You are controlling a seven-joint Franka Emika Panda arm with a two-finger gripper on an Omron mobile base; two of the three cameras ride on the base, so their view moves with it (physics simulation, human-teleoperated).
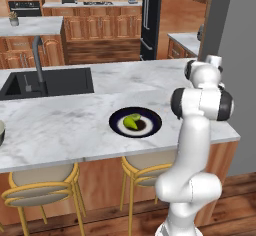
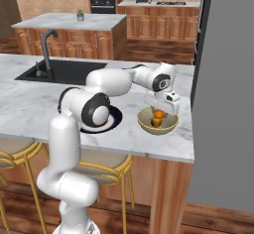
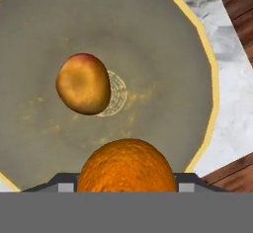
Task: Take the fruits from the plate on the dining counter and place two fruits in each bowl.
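Note:
My gripper [image 2: 158,112] hangs just above the right-hand bowl [image 2: 168,125] near the dining counter's [image 2: 30,104] right end, shut on the round orange [image 2: 158,114]. In the hand view the orange [image 3: 126,168] sits between the fingertips [image 3: 65,185], over the bowl's [image 3: 158,34] inside. A brownish-orange round fruit [image 3: 83,84] lies on the bowl's bottom. The dark plate [image 1: 150,129] holds a green pear [image 1: 135,116] touching a yellow-green fruit [image 1: 128,123]. The other bowl's rim [image 1: 1,132] shows at the far left.
A black sink [image 1: 55,82] with a dark tap [image 1: 37,62] is set into the counter's back left. Stools [image 1: 42,192] stand under the front edge. A grey wall [image 2: 223,104] rises close to the right of the bowl, beside the counter's end.

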